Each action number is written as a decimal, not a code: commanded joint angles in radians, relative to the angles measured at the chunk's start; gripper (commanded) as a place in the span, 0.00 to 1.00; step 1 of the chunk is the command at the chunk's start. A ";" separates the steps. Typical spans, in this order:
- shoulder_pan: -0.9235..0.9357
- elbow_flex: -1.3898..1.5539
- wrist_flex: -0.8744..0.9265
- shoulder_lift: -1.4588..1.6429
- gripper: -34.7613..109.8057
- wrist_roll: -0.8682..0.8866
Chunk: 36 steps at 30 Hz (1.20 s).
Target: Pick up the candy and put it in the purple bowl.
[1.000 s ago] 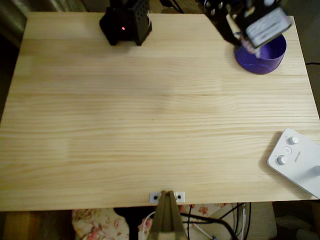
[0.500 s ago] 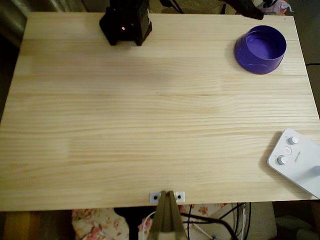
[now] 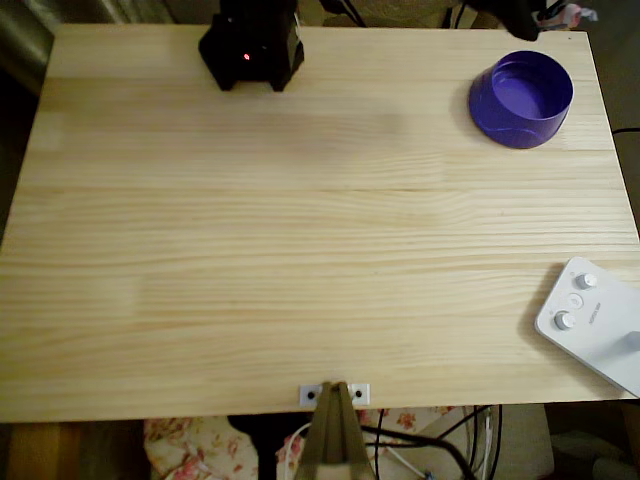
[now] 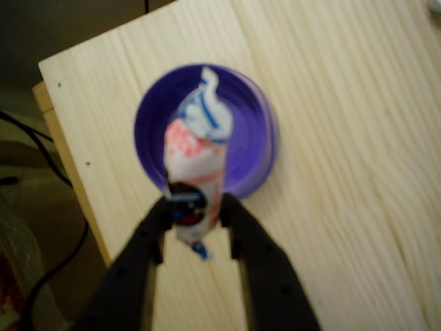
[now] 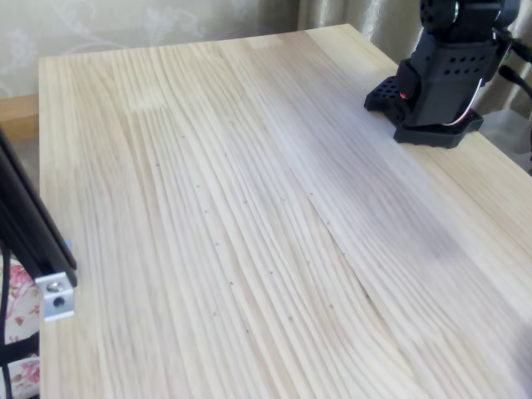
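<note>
Wrist view: my claw [image 4: 196, 207] is closed down narrow on the candy [image 4: 195, 162], the two dark fingers [image 4: 148, 231] pressing its lower part from either side. Wrapper is pinkish-white with red marks, a blue stripe near the top and a dark round patch at the grip line. One twisted end sticks up past the fingertips; the other pokes out just beneath them. Picture is a little blurred, so finer print on the wrapper is unreadable.

Behind the candy, in the same view, sits the purple bowl [image 4: 251, 148], seen from above, with the candy overlapping its inside. How high above the bowl I hang I cannot tell. The bowl stands near a corner of the pale wooden table [image 4: 344, 103].

Overhead view: the purple bowl [image 3: 521, 100] is at the table's upper right corner, upright. A white device with knobs [image 3: 590, 320] lies at the right edge, well apart from the bowl. My black base [image 3: 251, 45] stands at the top edge of the table [image 3: 300, 250].

Fixed view: base [image 5: 440, 83] at upper right, bare boards [image 5: 233, 216] elsewhere.
</note>
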 commanded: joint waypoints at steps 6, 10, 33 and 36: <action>-0.051 -0.353 0.061 -0.178 0.23 -0.028; -0.066 -0.439 0.084 -0.275 0.23 -0.043; -0.046 -0.495 0.127 -0.370 0.36 0.009; -0.046 -0.495 0.127 -0.365 0.36 0.011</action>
